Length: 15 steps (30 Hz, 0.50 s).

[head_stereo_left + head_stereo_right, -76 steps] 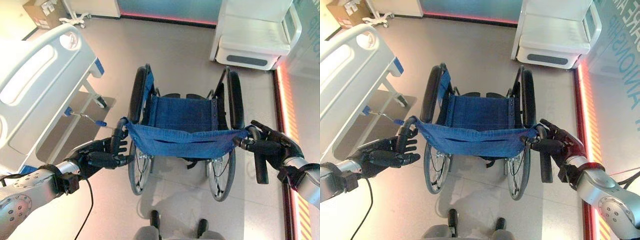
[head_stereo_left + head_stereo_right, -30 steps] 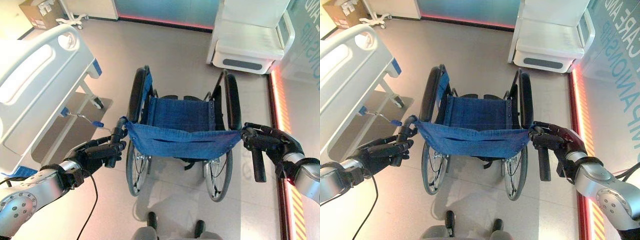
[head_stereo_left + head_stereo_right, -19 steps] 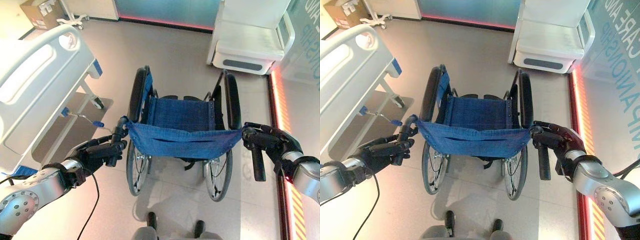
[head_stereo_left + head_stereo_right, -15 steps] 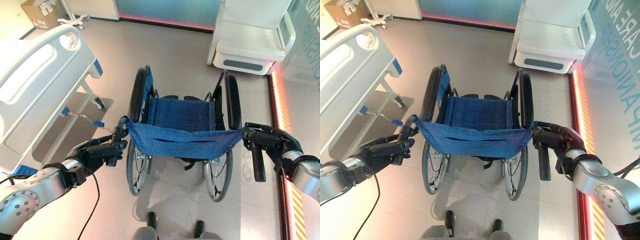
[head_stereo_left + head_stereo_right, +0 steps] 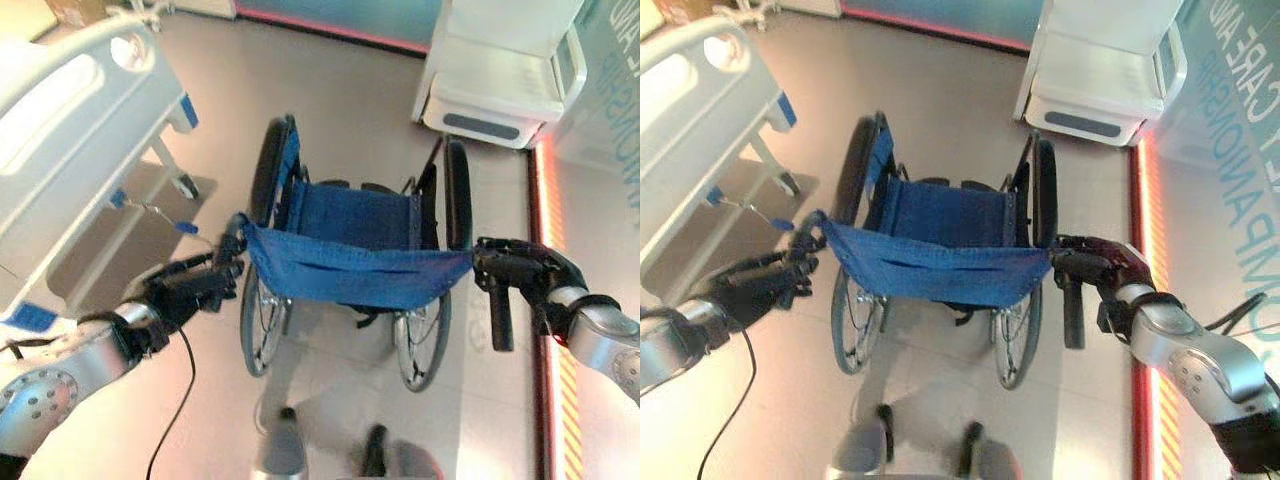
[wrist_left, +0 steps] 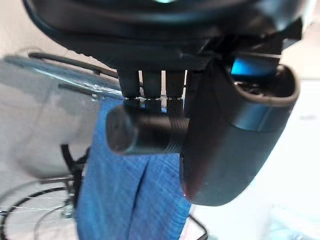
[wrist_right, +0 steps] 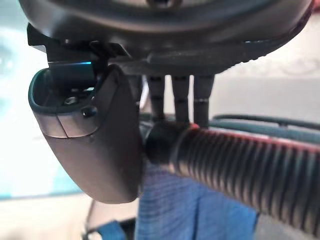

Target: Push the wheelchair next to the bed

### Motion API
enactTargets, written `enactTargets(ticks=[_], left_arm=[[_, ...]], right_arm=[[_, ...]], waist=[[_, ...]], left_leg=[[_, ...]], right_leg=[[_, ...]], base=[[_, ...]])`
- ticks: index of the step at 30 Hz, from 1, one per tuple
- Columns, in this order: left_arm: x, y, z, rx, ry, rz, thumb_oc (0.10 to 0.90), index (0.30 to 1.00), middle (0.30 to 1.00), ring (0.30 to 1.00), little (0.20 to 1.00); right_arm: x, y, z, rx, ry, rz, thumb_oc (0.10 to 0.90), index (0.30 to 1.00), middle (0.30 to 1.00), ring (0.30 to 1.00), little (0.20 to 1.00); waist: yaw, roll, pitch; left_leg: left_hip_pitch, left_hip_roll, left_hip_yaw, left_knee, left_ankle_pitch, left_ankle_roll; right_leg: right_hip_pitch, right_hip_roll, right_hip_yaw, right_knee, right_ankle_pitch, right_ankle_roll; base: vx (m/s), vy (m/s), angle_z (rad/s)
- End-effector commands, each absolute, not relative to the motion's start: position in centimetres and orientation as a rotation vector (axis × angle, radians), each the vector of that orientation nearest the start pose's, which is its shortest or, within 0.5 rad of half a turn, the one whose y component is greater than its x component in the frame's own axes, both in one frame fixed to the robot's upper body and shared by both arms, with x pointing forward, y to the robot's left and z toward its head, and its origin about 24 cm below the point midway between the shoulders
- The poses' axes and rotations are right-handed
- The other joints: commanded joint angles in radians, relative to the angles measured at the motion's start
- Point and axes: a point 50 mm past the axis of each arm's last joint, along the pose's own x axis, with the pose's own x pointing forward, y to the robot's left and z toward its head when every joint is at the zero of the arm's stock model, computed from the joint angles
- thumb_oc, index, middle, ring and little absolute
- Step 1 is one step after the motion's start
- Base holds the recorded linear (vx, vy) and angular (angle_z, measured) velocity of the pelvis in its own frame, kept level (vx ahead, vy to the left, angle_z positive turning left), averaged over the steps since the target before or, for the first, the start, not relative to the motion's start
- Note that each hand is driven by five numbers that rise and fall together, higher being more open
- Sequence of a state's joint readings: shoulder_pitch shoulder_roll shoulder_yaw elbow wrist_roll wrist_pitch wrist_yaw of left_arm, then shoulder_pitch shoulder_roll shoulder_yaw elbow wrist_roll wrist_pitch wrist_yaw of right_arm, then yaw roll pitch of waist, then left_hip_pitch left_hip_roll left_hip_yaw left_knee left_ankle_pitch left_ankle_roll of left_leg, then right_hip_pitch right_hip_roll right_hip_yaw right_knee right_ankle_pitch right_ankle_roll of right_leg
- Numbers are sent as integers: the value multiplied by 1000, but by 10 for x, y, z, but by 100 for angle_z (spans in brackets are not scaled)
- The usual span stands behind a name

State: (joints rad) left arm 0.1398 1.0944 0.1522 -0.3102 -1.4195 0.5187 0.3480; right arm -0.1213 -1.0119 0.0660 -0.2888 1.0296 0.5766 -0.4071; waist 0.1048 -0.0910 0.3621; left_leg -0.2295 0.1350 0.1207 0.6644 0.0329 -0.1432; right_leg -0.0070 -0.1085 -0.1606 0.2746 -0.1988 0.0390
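The robot is standing behind one wheelchair [image 5: 350,265], whose blue sling back is facing it, and is gripping both push handles. The left hand [image 5: 190,288] is curling its fingers [image 6: 150,87] round the left push handle [image 6: 150,134], and the right hand [image 5: 1110,268] is wrapping its fingers [image 7: 177,102] round the ribbed right push handle [image 7: 235,167]; both are clamped on the grips. The wheelchair is sitting on the floor near the foot of the hospital bed [image 5: 70,140], which is lying to the robot's left, with a gap of bare floor between them.

To push well, both hands probably need to be keeping an even clamp while the right side is driving a little harder, so the chair is swinging left toward the bed. The left rear wheel [image 5: 262,175] likely needs watching against the bed's frame and its caster [image 5: 186,186].

Counted: one wheelchair, two rear wheels, two push handles, one bed, one white cabinet-like unit [image 5: 500,70] ahead on the right.
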Motion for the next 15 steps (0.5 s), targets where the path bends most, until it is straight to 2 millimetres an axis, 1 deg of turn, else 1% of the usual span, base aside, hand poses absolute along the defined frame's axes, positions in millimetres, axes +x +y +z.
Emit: enactTargets(ticks=[1, 2, 3, 4, 5, 7, 8, 9, 11, 12, 14, 15], left_arm=[[226, 261, 155, -315, 305, -70, 400, 300, 300, 300, 300], [225, 262, 155, -314, 309, -67, 400, 300, 300, 300, 300], [224, 265, 154, -313, 314, -59, 400, 300, 300, 300, 300], [222, 268, 151, -315, 320, -48, 400, 300, 300, 300, 300], [221, 271, 149, -315, 324, -41, 400, 300, 300, 300, 300], [219, 274, 146, -316, 329, -34, 400, 300, 300, 300, 300], [218, 276, 145, -317, 329, -26, 400, 300, 300, 300, 300], [217, 277, 145, -319, 328, -19, 400, 300, 300, 300, 300], [218, 279, 144, -316, 325, -15, 400, 300, 300, 300, 300], [219, 280, 143, -309, 323, -18, 400, 300, 300, 300, 300], [220, 280, 143, -298, 327, -17, 400, 300, 300, 300, 300], [220, 283, 143, -279, 328, -15, 400, 300, 300, 300, 300]], right_arm=[[249, -254, 132, -272, 356, 31, 400, 300, 300, 300, 300], [249, -253, 133, -274, 354, 38, 400, 300, 300, 300, 300], [250, -251, 133, -274, 352, 50, 400, 300, 300, 300, 300], [250, -250, 131, -270, 352, 65, 400, 300, 300, 300, 300], [250, -250, 131, -262, 351, 74, 400, 300, 300, 300, 300], [250, -249, 131, -254, 352, 84, 400, 300, 300, 300, 300], [251, -248, 134, -248, 346, 94, 400, 300, 300, 300, 300], [252, -247, 136, -244, 340, 104, 400, 300, 300, 300, 300], [253, -245, 137, -236, 335, 113, 400, 300, 300, 300, 300], [253, -244, 140, -222, 330, 116, 400, 300, 300, 300, 300], [253, -244, 141, -212, 330, 112, 400, 300, 300, 300, 300], [255, -243, 142, -198, 323, 104, 400, 300, 300, 300, 300]], waist=[[-34, 47, -22], [-24, 54, -20], [-6, 70, -23], [16, 83, -24], [27, 91, -27], [38, 95, -27], [46, 92, -33], [52, 85, -39], [57, 78, -49], [68, 63, -64], [74, 57, -74], [85, 44, -86]], left_leg=[[-85, -28, 26, -116, 127, 66], [-80, -21, 37, -183, 154, 56], [-81, -19, 31, -317, 194, 41], [-79, -25, 4, -442, 246, 25], [-75, -23, -10, -483, 265, 18], [-62, -29, -37, -539, 287, 8], [-48, -38, -47, -539, 250, 20], [-28, -52, -42, -543, 192, 38], [-22, -65, -34, -529, 144, 54], [-30, -95, -21, -484, 73, 81], [-39, -107, -18, -459, 48, 92], [-41, -137, -18, -424, 15, 115]], right_leg=[[103, 127, -24, -130, 94, -33], [120, 139, -26, -130, 85, -31], [146, 159, -23, -131, 72, -25], [189, 175, -13, -142, 57, -19], [212, 183, -4, -151, 48, -19], [248, 188, 9, -159, 32, -16], [263, 181, 16, -160, 19, -11], [271, 167, 17, -155, 6, 0], [278, 154, 13, -147, -10, 9], [294, 135, 11, -130, -32, 27], [297, 125, 3, -106, -50, 33], [299, 108, -13, -40, -57, 48]], base=[[367, 16, -15], [457, 53, -21], [535, 119, -7], [611, 159, -7], [490, 132, -15], [351, 112, -48], [399, 162, -92], [381, 169, -94], [357, 176, -106], [368, 197, -83], [400, 214, -12], [392, 214, 2]])
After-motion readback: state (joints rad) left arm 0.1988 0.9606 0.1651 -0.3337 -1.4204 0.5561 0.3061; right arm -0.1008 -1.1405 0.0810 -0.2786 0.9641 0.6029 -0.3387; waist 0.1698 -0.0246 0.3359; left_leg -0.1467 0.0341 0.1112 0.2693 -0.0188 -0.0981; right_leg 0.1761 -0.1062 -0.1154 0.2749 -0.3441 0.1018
